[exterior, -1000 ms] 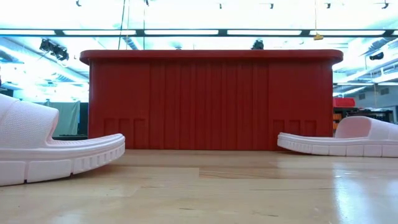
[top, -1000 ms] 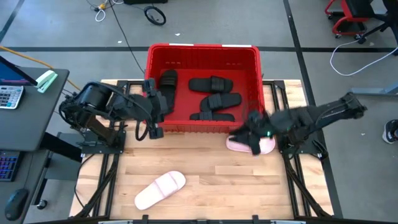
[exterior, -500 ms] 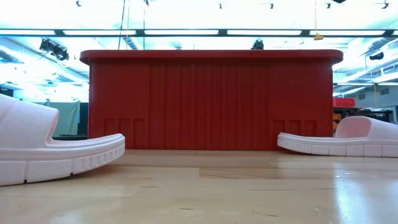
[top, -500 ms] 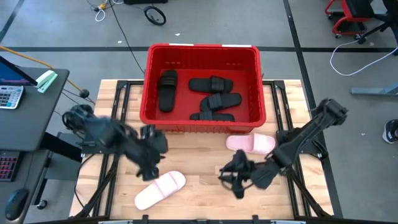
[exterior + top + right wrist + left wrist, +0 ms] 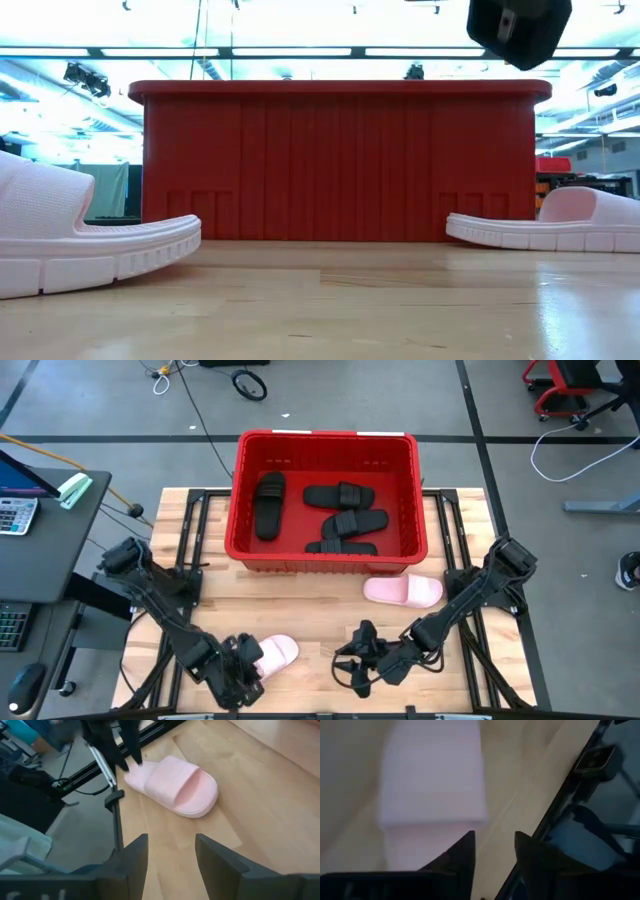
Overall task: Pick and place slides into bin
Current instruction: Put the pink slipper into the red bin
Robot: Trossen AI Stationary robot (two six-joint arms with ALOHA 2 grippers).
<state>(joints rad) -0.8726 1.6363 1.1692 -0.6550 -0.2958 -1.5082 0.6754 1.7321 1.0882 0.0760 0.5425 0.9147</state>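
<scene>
The red bin [image 5: 236, 500] stands at the table's far middle and holds several black slides [image 5: 345, 520]. One pale pink slide [image 5: 403, 591] lies on its sole by the bin's near right corner. The other pink slide [image 5: 277, 651] lies at the near left, also seen in the right wrist view [image 5: 172, 787]. My left gripper [image 5: 240, 672] is open, low over that slide's near-left end [image 5: 432, 795]. My right gripper [image 5: 352, 665] is open and empty above the near middle of the table, pointing at the same slide. My left gripper stands at the near-left end of the pink slide [image 5: 134, 771], fingers pointing down. I cannot tell whether its fingers touch the slide. The slide lies flat on the table.
The table's metal frame rails [image 5: 170, 620] run along both sides. A dark part of an arm [image 5: 520, 30] hangs at the top of the low view. A desk with a keyboard [image 5: 20, 515] stands left of the table. Bare wood lies between the two pink slides.
My left gripper has swung from the bin's left side toward the table's near edge and down onto the near-left pink slide. My right gripper has left the pink slide by the bin and gone toward the near edge and left. Both pink slides have stayed where they were.
</scene>
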